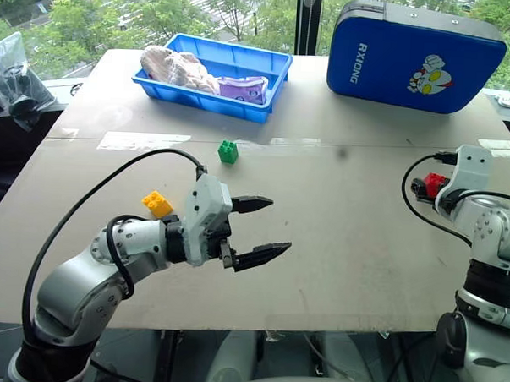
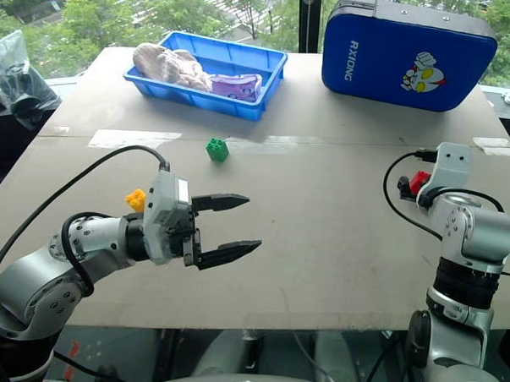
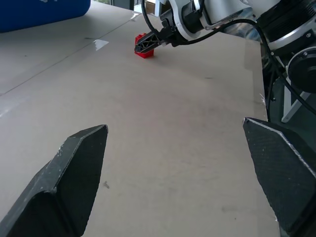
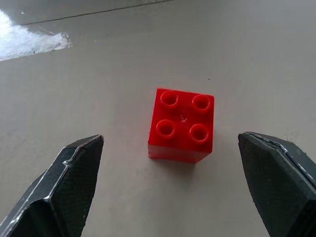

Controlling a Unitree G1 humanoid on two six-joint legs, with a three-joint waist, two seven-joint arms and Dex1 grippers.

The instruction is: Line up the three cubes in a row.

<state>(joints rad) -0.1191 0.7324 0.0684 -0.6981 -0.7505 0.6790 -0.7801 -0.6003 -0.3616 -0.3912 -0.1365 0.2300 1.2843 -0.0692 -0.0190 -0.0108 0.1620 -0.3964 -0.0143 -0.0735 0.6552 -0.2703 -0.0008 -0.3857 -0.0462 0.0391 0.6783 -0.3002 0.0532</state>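
Bricks lie scattered across the bench (image 1: pixel 337 245), well apart and nowhere near a row. Starting at the left, the yellow-orange brick (image 1: pixel 157 204) sits just behind the left arm's wrist, close to the cable that loops over it. The left hand (image 1: pixel 264 230) hangs above bare bench with its two black fingers spread wide, holding nothing and pointing across toward the right side. Further back, near the middle, the green brick (image 1: pixel 228 151) stands alone in front of a blue tray (image 1: pixel 277 82) of soft things, with a blue case (image 1: pixel 413 58) beyond. At the far right the red brick (image 4: pixel 181 125) stands studs up, and the right hand (image 4: pixel 180 190) is poised over it, fingers fully open on either side and not touching it. My guess is that a grasp on the red brick comes next. It sits slightly skewed to the fingers, so if they close it could twist or pop out sideways. It also lies near the bench's right edge, where a nudge might send it off. On the left, the arm or its cable could brush the yellow-orange brick, which lies so close, and knock it further out of line.
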